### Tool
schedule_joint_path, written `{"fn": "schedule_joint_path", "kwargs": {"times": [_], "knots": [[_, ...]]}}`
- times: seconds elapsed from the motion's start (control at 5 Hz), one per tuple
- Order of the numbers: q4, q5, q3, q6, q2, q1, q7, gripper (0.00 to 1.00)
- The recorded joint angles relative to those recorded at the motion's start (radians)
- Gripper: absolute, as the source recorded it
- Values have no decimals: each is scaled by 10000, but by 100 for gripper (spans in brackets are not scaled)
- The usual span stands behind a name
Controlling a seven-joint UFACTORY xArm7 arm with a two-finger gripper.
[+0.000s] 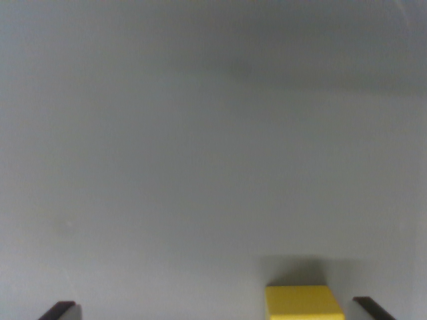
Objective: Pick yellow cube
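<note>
hand (217,313): you've got both finger tips poking in at the bottom edge, one dark tip (59,310) at the wrist view's left and one at the wrist view's right. They sit wide apart with bare bench showing between them, so the hand reads as spread open and gripping nothing.

cube (304,302): yellow, sitting on the bench right at the bottom edge, inside the gap between the tips but way off to the wrist view's right. It's just beside the right tip and well apart from the left one.

the bit that matters: the cube isn't centred in the hand. My guess is you want to slide the hand toward the wrist view's right before closing, otherwise the right finger meets the cube first and probably shoves it sideways.

long axis: none to speak of. What shows looks squarish, and its top edge runs roughly level across the frame, so it seems square-on to the fingers. No twist needed, I'd say.

touching or not: can't tell if the right tip is against the cube. There's a thin strip of grey between them here, so probably apart.

cut off: the cube's lower part runs out of frame, and so does most of both fingers. You can't judge how low the hand is from this.

bench (200,167): plain grey, blurry, nothing else on it that I can make out. There's a soft shadow just behind the cube and a darker band across the far top.
</note>
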Motion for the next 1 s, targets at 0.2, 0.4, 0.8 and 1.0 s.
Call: {"fn": "schedule_joint_path", "kwargs": {"times": [0.2, 0.4, 0.8, 1.0], "knots": [[0, 0, 0, 0, 0, 0, 0, 0], [-373, 51, -80, -461, 143, -86, -219, 0], [-734, 101, -157, -907, 281, -170, -431, 0], [-734, 101, -157, -907, 281, -170, -431, 0]]}}
